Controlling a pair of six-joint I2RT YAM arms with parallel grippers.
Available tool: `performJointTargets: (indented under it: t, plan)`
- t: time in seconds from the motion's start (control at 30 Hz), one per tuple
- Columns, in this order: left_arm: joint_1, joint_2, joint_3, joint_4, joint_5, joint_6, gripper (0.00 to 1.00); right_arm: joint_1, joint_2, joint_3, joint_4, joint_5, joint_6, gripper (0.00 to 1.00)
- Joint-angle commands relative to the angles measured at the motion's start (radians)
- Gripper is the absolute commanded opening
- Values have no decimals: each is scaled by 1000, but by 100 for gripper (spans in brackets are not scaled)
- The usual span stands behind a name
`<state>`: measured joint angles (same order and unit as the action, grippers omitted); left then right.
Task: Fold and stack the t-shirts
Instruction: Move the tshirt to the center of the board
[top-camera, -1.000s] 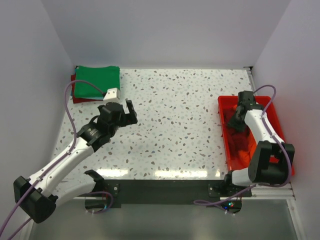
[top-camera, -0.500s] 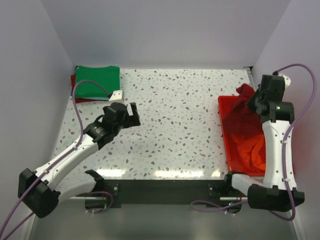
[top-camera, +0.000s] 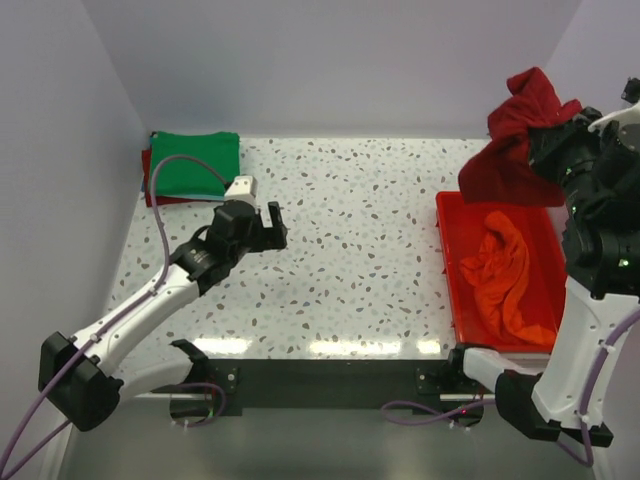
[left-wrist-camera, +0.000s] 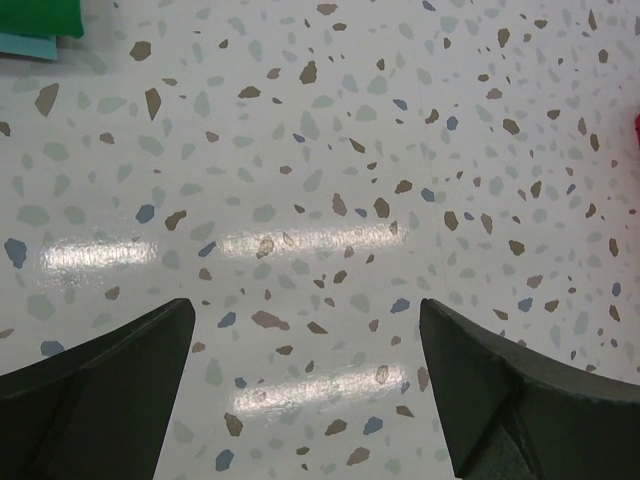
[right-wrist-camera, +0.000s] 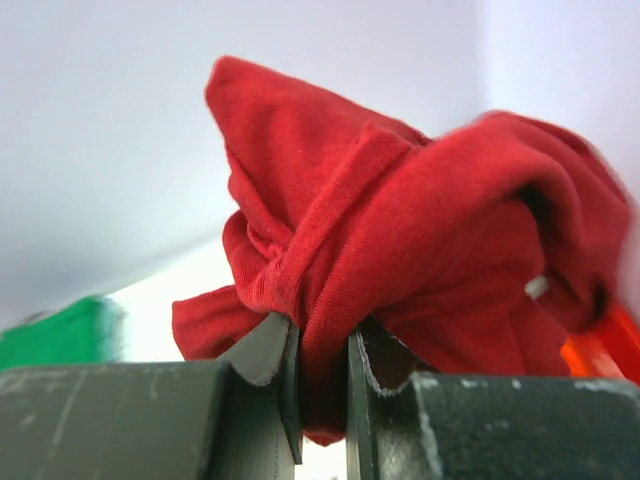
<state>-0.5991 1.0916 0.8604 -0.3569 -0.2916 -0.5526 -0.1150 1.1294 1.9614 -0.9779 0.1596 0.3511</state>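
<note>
- The table (top-camera: 360, 250) runs wide between the tub (top-camera: 447, 255) at its right edge and the green shirt (top-camera: 195, 160), folded in the far left corner.
- Over its left-middle hovers the left gripper (left-wrist-camera: 305, 385), jaws wide apart.
- The right gripper (right-wrist-camera: 322, 350) pinches a bunched red shirt (top-camera: 520, 140), which hangs high over the tub's far end.
- An orange shirt (top-camera: 505, 280) lies crumpled in the tub.

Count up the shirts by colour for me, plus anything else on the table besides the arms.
Green shirts: 1, folded
Dark red shirts: 2, one held up by the right gripper, one folded under the green
Light blue shirts: 1, folded under the green
Orange shirts: 1, crumpled in the tub
Red plastic tubs: 1
Total: 6 things, 5 of them shirts
</note>
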Motion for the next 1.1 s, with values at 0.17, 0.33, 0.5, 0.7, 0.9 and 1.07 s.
performJointTargets:
  t: [0.17, 0.33, 0.5, 0.7, 0.9, 1.07]
  plan:
    - [-5, -108, 8, -5, -26, -6, 100, 260, 167, 154, 147, -303, 49, 0]
    - [-7, -167, -1, -56, -67, -33, 100, 500, 216, 111, 130, -201, 60, 0]
    - [-7, -229, -6, -119, -132, -72, 100, 626, 193, -83, 165, -83, 156, 6]
    - [-7, -262, -24, -188, -152, -90, 98, 620, 194, -386, 88, 98, 218, 89]
    - [-7, -207, -84, -180, -51, -67, 95, 623, 144, -699, 221, -52, 258, 86]
    - [-7, -108, -161, -51, 101, -127, 94, 624, 126, -898, 288, -158, 299, 78]
